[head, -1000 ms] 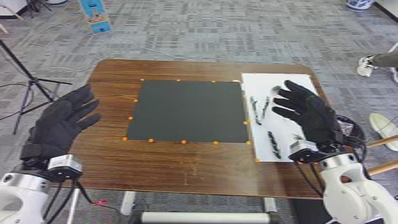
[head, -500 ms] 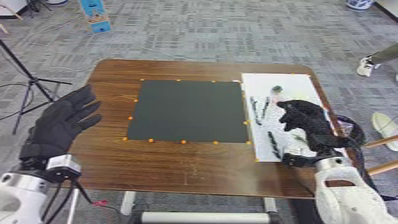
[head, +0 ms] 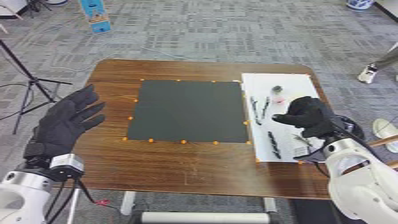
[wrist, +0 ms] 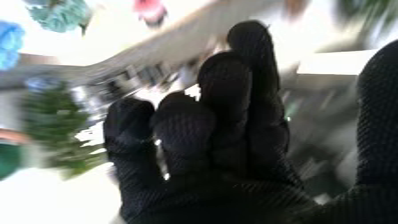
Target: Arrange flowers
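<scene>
Flower stems (head: 273,142) lie left of the right hand (head: 308,116), its fingers curled, nearly together, thumb apart; the left hand (head: 59,127) is loosely spread. Brown worktop (head: 178,170) between them, grey carpet (head: 222,30) beyond.

Head cam: from robot's head, above near side of counter (head: 191,172), faces fwd & down, mid-dist.; gets most of counter plus flr (head: 204,35) beyond. R wrist cam: v. close on R hand (head: 309,117), looks along it past fingertips to rm (wrist: 53,115). Shared: R hand (wrist: 213,165); other overlap unclear.
</scene>
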### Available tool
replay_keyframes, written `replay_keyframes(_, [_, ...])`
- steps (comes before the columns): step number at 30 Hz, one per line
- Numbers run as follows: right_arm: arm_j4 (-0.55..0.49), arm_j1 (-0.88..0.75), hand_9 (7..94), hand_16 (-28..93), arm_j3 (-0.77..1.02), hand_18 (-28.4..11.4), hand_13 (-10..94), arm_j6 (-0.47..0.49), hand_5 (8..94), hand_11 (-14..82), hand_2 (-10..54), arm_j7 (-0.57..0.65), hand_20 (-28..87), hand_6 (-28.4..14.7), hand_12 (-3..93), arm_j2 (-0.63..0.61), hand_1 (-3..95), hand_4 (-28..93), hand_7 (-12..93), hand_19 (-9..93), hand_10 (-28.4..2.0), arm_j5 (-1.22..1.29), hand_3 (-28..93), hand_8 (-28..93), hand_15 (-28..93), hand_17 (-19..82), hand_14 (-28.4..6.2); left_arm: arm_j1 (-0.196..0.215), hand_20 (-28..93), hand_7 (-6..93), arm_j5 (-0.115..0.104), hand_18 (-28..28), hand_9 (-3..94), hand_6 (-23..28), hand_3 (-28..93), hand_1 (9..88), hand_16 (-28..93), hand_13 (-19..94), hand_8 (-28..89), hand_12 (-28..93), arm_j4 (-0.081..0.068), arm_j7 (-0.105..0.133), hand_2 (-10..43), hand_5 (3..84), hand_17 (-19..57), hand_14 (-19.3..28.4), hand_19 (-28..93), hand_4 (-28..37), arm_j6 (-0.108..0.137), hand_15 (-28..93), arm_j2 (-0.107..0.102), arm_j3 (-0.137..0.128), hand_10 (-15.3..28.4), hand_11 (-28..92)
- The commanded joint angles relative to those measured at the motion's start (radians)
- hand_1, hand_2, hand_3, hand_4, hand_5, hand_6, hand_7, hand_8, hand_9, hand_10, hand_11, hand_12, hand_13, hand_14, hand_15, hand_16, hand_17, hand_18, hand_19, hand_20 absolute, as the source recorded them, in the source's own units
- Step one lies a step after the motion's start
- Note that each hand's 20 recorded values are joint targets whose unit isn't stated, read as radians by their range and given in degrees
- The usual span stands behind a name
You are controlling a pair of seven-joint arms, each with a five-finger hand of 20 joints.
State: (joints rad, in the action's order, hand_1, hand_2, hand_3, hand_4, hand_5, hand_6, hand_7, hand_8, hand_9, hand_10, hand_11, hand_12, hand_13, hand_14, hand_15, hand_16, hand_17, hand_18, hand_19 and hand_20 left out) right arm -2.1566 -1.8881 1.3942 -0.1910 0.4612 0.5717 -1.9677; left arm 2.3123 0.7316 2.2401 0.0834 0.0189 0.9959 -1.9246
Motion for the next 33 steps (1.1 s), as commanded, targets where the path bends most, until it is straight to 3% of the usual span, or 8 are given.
replay_keyframes(1, [-0.006, -0.022, 73.2, 38, -0.04, -22.7, 70, 0.13, 66.5, 58.8, -9.5, 0.029, 56, -0.1, 36.6, -0.04, 27.2, -28, 61, 93, -11.0, -0.161, 58, -19, 82, 39, -10.7, -0.006, 8, 19.4, -0.008, 21.3, 25.3, 2.4, 69, 25.7, 2, 21, -10, 16, 0.001, -0.006, -8.6, 28.1, -9.7, 13.6, 43, -28.3, -0.018, 24, -0.015, 0.011, 10.8, 19])
replay_keyframes(3, [0.035, 0.045, 75.1, 40, -0.131, -22.6, 71, 0.122, 67.2, 59.7, -9.5, 0.064, 60, -0.5, 36.4, -0.047, 25.9, -28, 60, 93, -11.1, -0.204, 60, -18, 83, 40, -10.3, 0.009, 8, 19.3, -0.009, 21.3, 25.3, 2.4, 69, 25.7, 2, 21, -10, 16, 0.004, 0.0, -8.6, 28.1, -9.7, 13.6, 43, -28.3, -0.006, 24, -0.009, 0.01, 10.9, 19])
replay_keyframes(5, [0.057, 0.071, 75.3, 41, -0.163, -22.6, 71, 0.13, 67.4, 59.8, -9.5, 0.087, 62, -0.7, 36.5, -0.047, 24.8, -28, 59, 93, -11.2, -0.192, 61, -18, 83, 40, -10.1, 0.008, 8, 19.3, -0.019, 21.3, 25.3, 2.4, 69, 25.6, 2, 22, -10, 16, 0.001, 0.002, -8.6, 28.2, -9.7, 13.7, 43, -28.3, -0.009, 24, -0.01, 0.014, 10.9, 19])
replay_keyframes(9, [0.074, 0.081, 75.1, 43, -0.18, -22.5, 71, 0.151, 67.1, 59.6, -9.5, 0.107, 62, -1.2, 36.8, -0.047, 23.5, -28, 59, 93, -11.4, -0.194, 63, -17, 83, 40, -10.3, -0.004, 8, 19.2, -0.014, 21.4, 25.4, 2.4, 69, 25.3, 2, 22, -10, 16, -0.005, -0.008, -8.4, 28.3, -9.7, 13.8, 43, -28.2, -0.031, 25, -0.014, 0.02, 10.9, 19])
replay_keyframes(23, [0.156, 0.216, 75.0, 42, -0.384, -22.5, 71, 0.139, 67.2, 59.7, -9.5, 0.116, 62, -1.1, 36.2, -0.079, 19.9, -28, 59, 93, -11.4, -0.265, 70, -18, 83, 40, -10.3, -0.01, 8, 19.2, -0.02, 21.4, 25.8, 2.4, 69, 25.2, 2, 22, -10, 16, -0.008, -0.005, -8.1, 28.3, -9.6, 13.9, 43, -28.3, -0.032, 25, -0.025, 0.024, 10.9, 18])
replay_keyframes(33, [0.255, 0.351, 76.6, 42, -0.59, -22.3, 72, 0.135, 67.0, 61.2, -9.5, 0.141, 62, 0.0, 36.2, -0.071, 28.8, -28, 62, 93, -10.8, -0.298, 74, -18, 84, 41, -9.5, -0.011, 8, 19.1, -0.023, 21.5, 25.9, 2.5, 70, 25.3, 2, 22, -10, 16, -0.006, -0.001, -7.9, 28.4, -9.6, 13.9, 43, -28.2, -0.023, 25, -0.023, 0.029, 11.0, 18])
